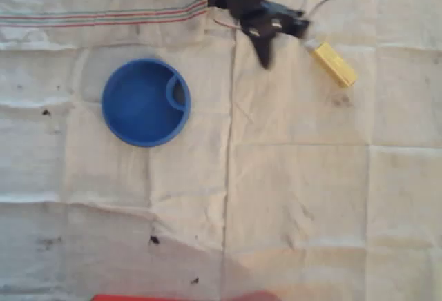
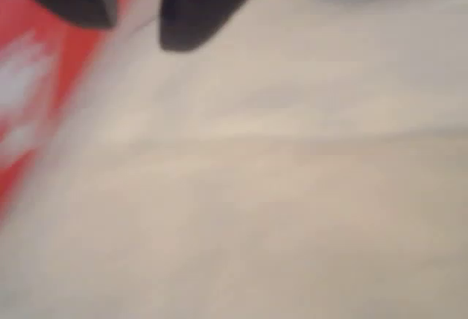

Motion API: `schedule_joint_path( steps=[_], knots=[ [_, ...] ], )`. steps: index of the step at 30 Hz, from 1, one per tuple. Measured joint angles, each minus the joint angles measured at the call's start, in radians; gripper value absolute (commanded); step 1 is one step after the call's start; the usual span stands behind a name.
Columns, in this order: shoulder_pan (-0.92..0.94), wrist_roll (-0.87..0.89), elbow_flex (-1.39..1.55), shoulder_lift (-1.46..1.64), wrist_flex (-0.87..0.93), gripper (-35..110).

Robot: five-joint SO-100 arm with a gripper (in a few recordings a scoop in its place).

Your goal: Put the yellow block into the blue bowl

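Hand (image 1: 276,39) hangs empty beside the yellow block (image 1: 335,64), fingers parted. Blue bowl (image 1: 146,102) waits well apart, so approach comes first, I'd judge.

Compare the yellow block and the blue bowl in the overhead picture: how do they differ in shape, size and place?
The block is a narrow straight-edged bar lying at a slant; the bowl is round, with a small curved partition inside. The block is far smaller than the bowl. The block lies at upper right near the gripper; the bowl sits left of centre. Both rest on the pale cloth, apart from each other.
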Motion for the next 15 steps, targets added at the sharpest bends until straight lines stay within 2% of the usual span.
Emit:
schedule_joint_path(
  steps=[7, 15],
  knots=[
    [-0.167, -0.316, -0.436, -0.477, 0.067, 0],
    [-0.275, -0.93, -0.703, -0.681, 0.33, 0]
  ],
)
